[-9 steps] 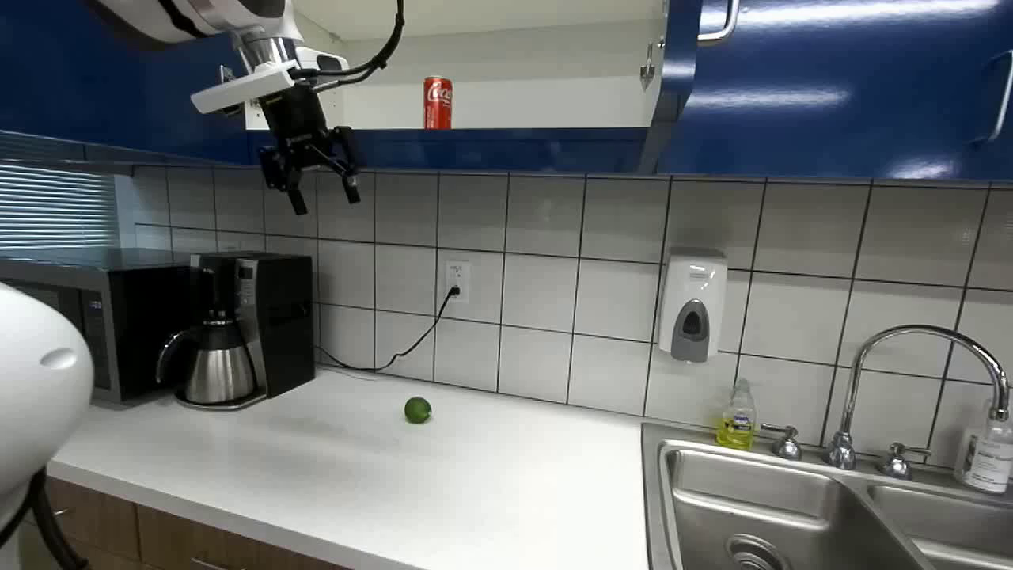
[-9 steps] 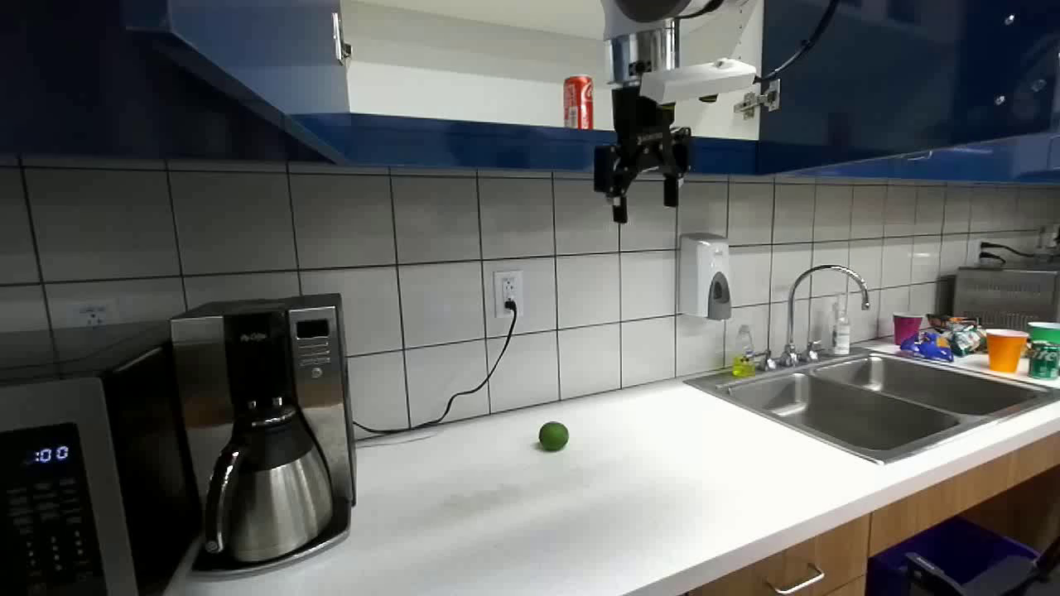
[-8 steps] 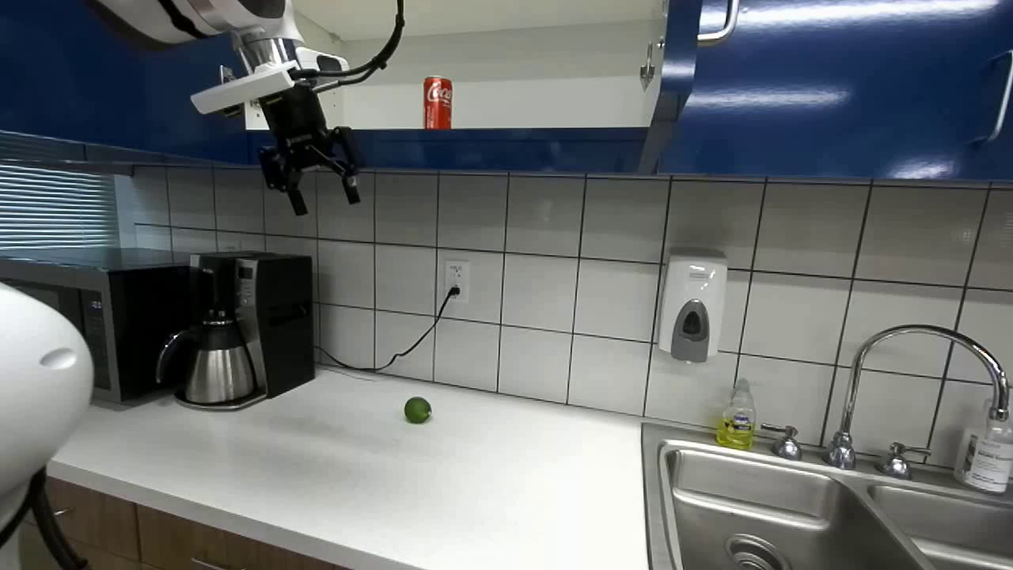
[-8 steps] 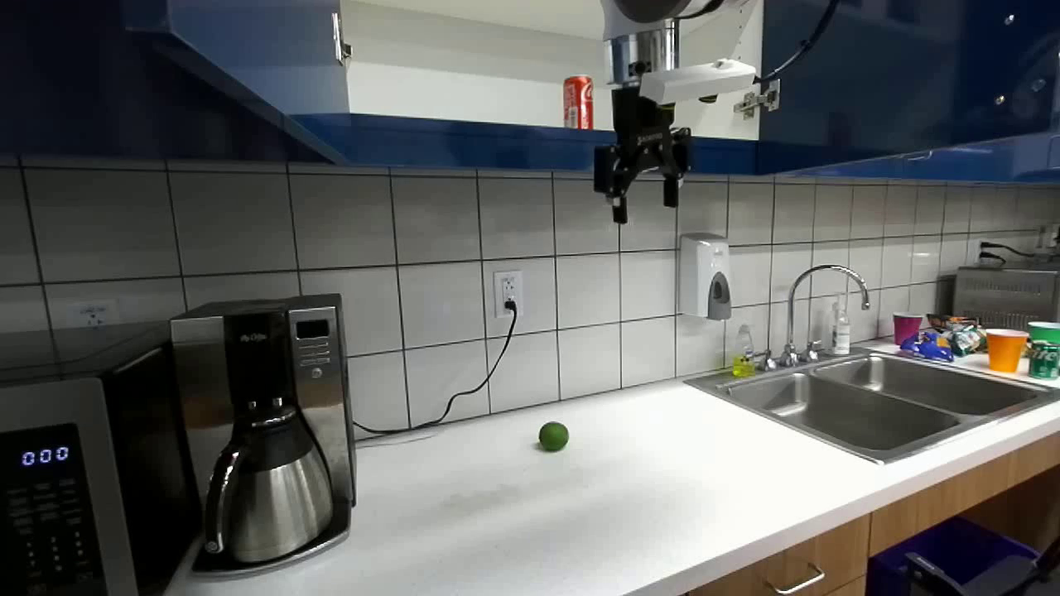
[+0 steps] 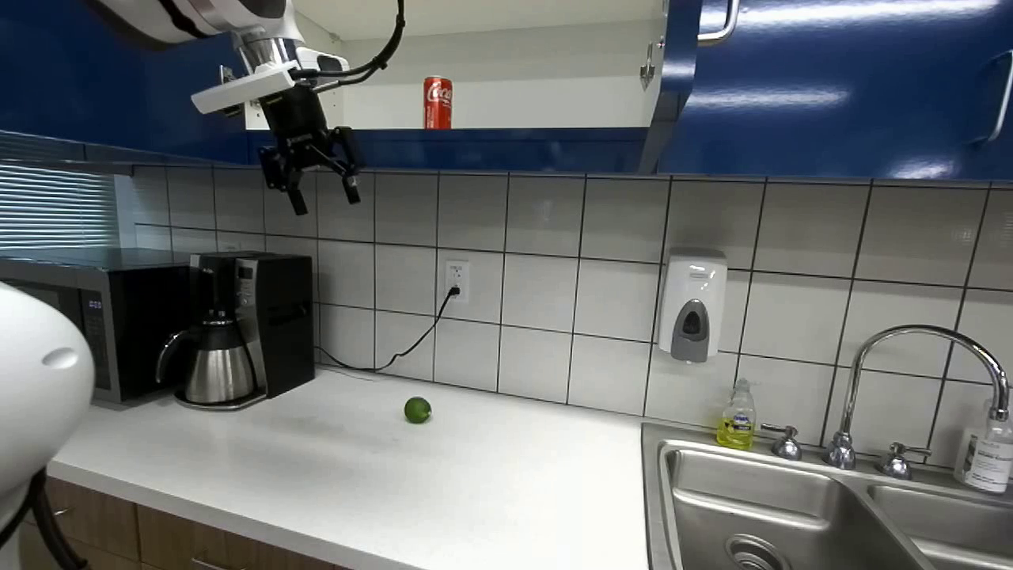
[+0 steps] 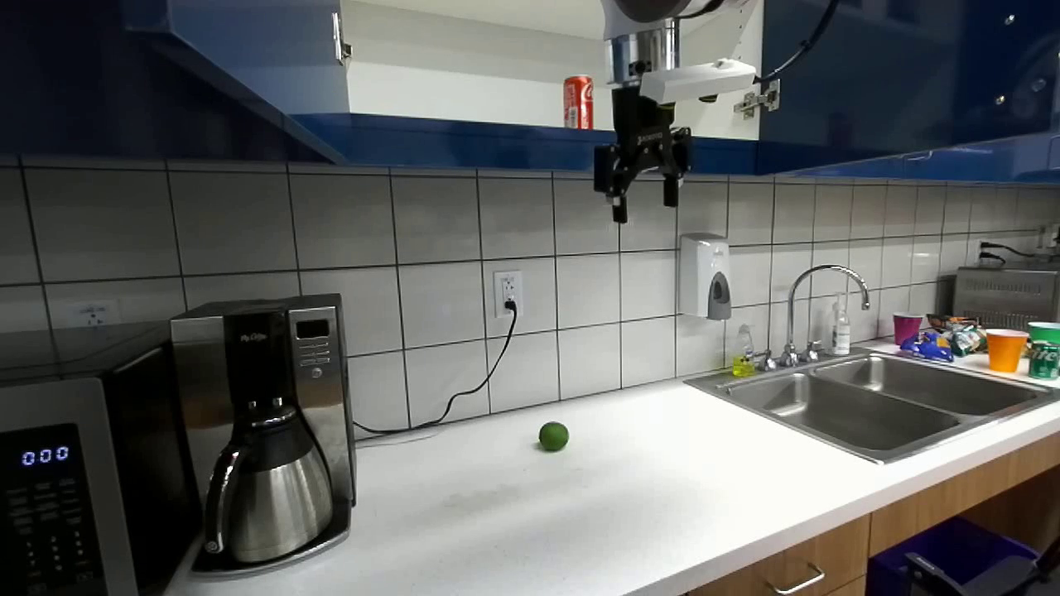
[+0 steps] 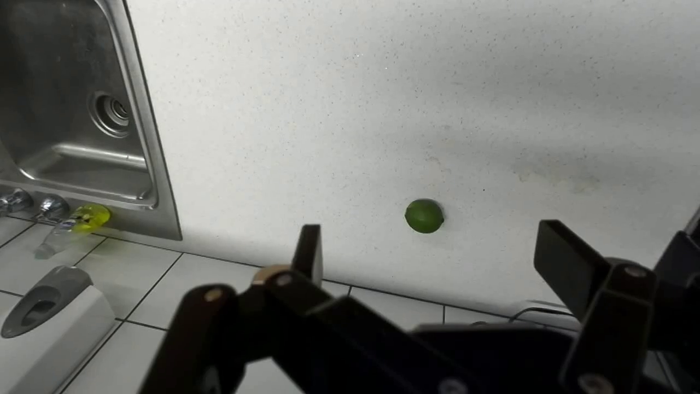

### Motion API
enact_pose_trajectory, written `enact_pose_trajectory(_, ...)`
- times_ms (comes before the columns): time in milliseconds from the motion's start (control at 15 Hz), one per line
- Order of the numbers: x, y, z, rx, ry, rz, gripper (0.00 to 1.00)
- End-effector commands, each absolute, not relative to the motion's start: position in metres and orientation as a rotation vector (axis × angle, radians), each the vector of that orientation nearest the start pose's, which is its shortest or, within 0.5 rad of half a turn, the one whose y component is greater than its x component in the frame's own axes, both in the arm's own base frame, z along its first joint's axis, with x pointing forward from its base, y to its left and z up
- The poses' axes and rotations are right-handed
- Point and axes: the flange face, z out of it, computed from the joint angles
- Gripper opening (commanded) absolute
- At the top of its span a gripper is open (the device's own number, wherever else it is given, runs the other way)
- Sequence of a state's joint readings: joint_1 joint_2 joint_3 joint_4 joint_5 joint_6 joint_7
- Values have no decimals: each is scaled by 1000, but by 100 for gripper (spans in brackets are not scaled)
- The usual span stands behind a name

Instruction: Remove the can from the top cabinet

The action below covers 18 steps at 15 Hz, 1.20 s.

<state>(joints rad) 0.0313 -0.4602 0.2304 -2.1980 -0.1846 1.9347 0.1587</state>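
Your gripper [image 5: 325, 201] is spread wide, pointing down, nothing in it. The can [image 5: 438, 104] stands in the top cabinet [image 5: 546, 103], so you'd probably wanna rise, tip level, then ease in.

Base of the can [image 5: 438, 103] hidden from me behind the blue lower front of the top cabinet [image 5: 506, 150], in both exterior views. Upper reach of that cabinet cut off by the top edge; same for the arm [image 6: 642, 55]. Microwave [image 6: 99, 463] trimmed at left. Jaws in the wrist view: blurred, cropped at the bottom; sink [image 7: 145, 117] sliced off at left there. Markings on the crinkled bags [image 6: 965, 339] too small to read.
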Motion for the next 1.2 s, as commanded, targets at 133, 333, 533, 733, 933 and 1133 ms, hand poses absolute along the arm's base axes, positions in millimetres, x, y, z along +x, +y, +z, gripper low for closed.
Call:
enact_pose_trajectory(133, 431, 113, 620, -3325, -159, -544, 100)
enact_pose_trajectory(333, 435, 113, 648, -3300, -125, -643, 100)
enact_pose_trajectory(533, 438, 110, 676, -3272, -84, -744, 100)
enact_pose_trajectory(733, 443, 102, 699, -3248, -21, -822, 100)
enact_pose_trajectory(933, 451, 90, 721, -3234, 37, -900, 100)
enact_pose_trajectory(1133, 462, 82, 739, -3220, 77, -983, 100)
